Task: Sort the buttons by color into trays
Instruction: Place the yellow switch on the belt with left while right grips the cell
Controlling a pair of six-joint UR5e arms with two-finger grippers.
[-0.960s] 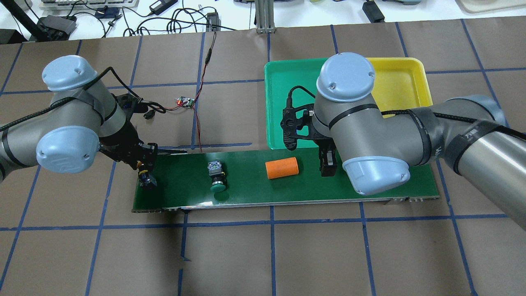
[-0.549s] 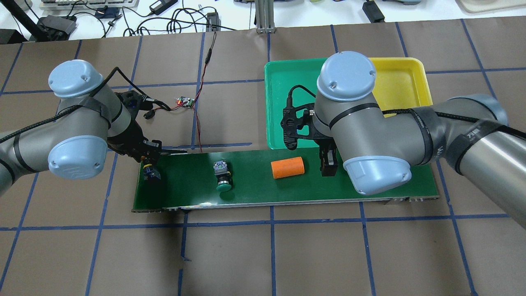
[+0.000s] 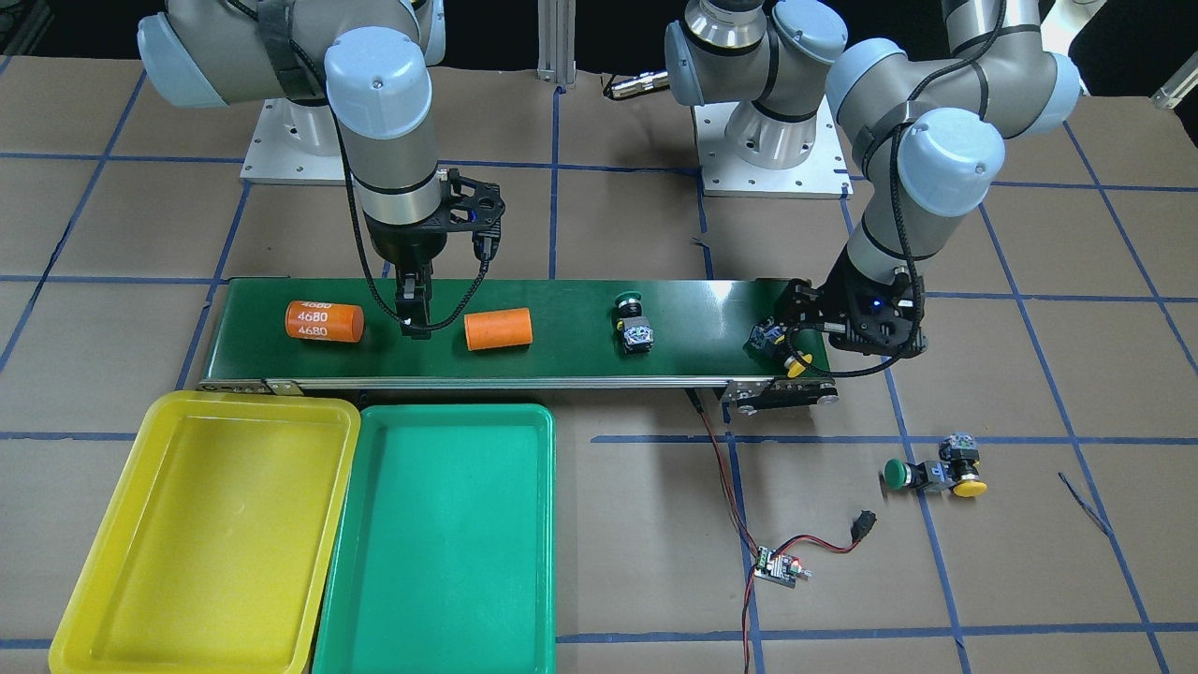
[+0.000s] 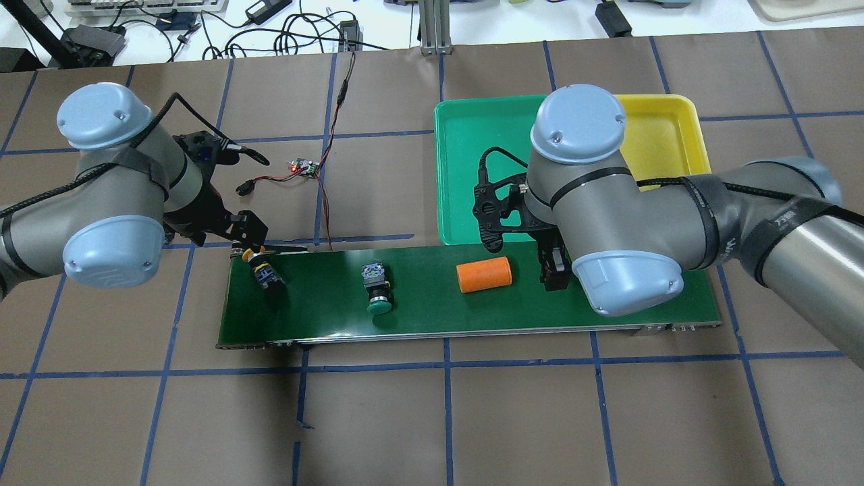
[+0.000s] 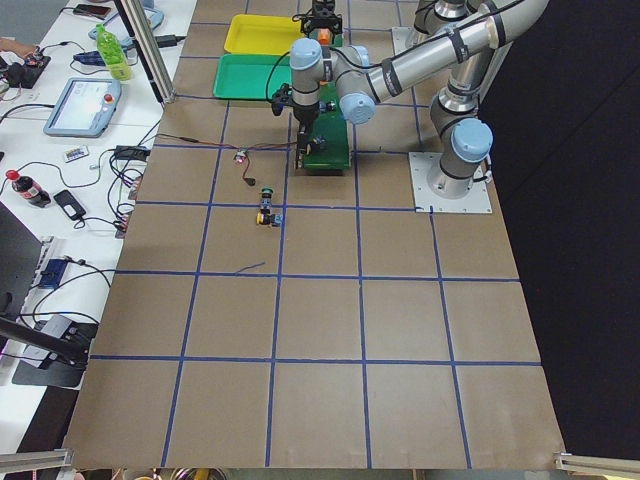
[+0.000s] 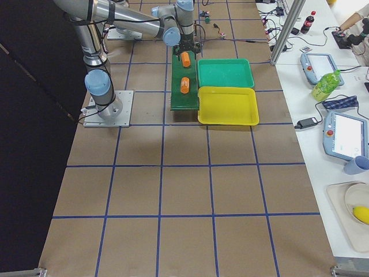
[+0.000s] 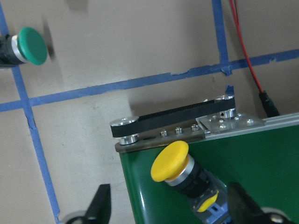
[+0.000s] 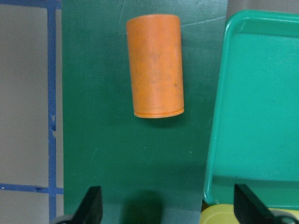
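Note:
One yellow button (image 4: 264, 268) lies on its side at the left end of the dark-green belt (image 4: 418, 317). It also shows in the left wrist view (image 7: 170, 161). My left gripper (image 4: 246, 235) (image 7: 167, 198) is open just behind it and holds nothing. A green button (image 4: 376, 291) (image 3: 635, 324) lies further along the belt. A second green button (image 3: 898, 473) and a second yellow button (image 3: 964, 479) lie together on the table beyond the belt's end. My right gripper (image 4: 553, 270) (image 8: 169, 207) is open and empty over the belt. The green tray (image 3: 440, 534) and yellow tray (image 3: 201, 534) are empty.
An orange cylinder (image 4: 483, 275) (image 8: 156, 65) lies on the belt just left of my right gripper. A second one, marked 4680 (image 3: 323, 321), lies near the belt's other end. A small circuit board (image 3: 780, 568) with red-black wires lies on the table.
My left gripper has let go of the yellow button on the belt's end and drawn back off the belt. The green button and orange cylinder have drifted right along the belt.

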